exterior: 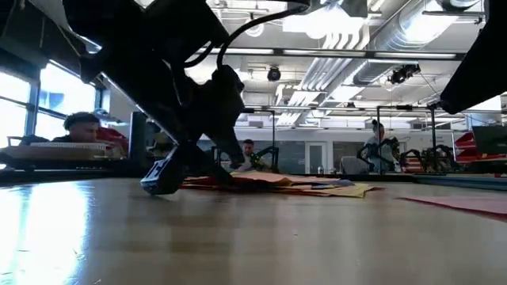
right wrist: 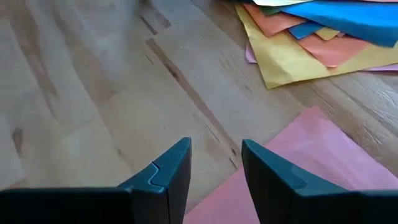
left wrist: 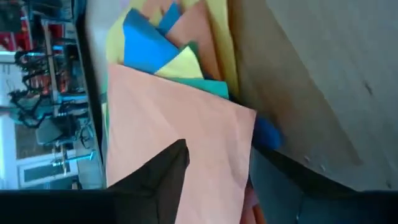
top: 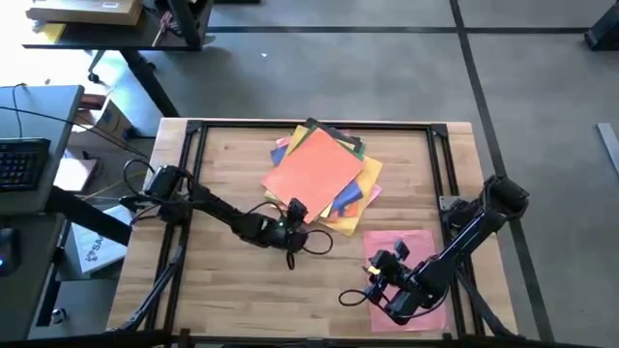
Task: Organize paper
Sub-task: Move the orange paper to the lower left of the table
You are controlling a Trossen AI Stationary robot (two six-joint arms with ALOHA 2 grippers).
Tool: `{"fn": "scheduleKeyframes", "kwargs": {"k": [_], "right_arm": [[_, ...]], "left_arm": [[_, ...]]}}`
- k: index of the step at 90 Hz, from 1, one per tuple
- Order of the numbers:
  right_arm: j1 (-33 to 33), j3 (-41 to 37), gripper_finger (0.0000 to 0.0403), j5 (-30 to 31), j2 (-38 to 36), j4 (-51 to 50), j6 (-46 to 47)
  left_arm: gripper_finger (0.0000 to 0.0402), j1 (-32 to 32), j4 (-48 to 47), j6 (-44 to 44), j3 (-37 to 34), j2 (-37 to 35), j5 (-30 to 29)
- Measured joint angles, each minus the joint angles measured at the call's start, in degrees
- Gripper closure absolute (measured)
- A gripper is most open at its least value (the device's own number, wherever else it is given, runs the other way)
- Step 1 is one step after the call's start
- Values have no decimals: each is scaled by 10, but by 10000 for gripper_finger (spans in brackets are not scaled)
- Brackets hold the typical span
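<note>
Paper pile: you have a loose heap of thin coloured paper sheets [top: 324,179] at the far middle of the pale wooden worktop [top: 222,290], with blue, yellow, green and dark edges fanning out under it.
Top sheet: a flat orange rectangular sheet [top: 311,170] lies uppermost, turned at an angle to the worktop's edges.
Pink sheet: a single pink rectangular sheet [top: 406,275] lies flat on its own, near the front right, apart from the pile.
Left gripper: your left gripper [top: 293,214] is at the pile's near edge; in the left wrist view one dark finger [left wrist: 158,180] lies over the orange sheet and the other shows below it, but the fingers are apart, not closed on that sheet's edge.
Right gripper: your right gripper [top: 375,275] hangs low over the pink sheet's left edge, its fingers [right wrist: 168,174] apart with bare wood and pink paper showing between them, holding nothing.
Background: people sit in the room beyond the worktop.
</note>
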Motion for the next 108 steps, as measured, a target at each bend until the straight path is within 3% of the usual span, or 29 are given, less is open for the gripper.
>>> {"fn": "scheduleKeyframes", "kwargs": {"k": [33, 54, 62, 72, 80, 88, 97, 108], "right_arm": [[0, 0, 274, 0, 0, 0, 0], [0, 0, 274, 0, 0, 0, 0], [0, 0, 274, 0, 0, 0, 0], [0, 0, 274, 0, 0, 1, 0], [0, 0, 274, 0, 0, 2, 0], [0, 0, 274, 0, 0, 2, 0], [0, 0, 274, 2, 0, 1, 0], [0, 0, 274, 31, 0, -1, -4]], "left_arm": [[306, 15, 18, -53, -2, 0, -54], [389, 19, 13, -79, -2, -16, -63], [396, 18, 7, -103, -2, -24, -89], [401, 9, -54, -155, -2, -52, -106], [401, -6, -165, -236, -2, -89, -95], [401, -21, -320, -356, -1, -135, -35], [401, -36, -483, -497, -2, -184, 104], [401, -78, -574, -617, -2, -215, 257]]}}
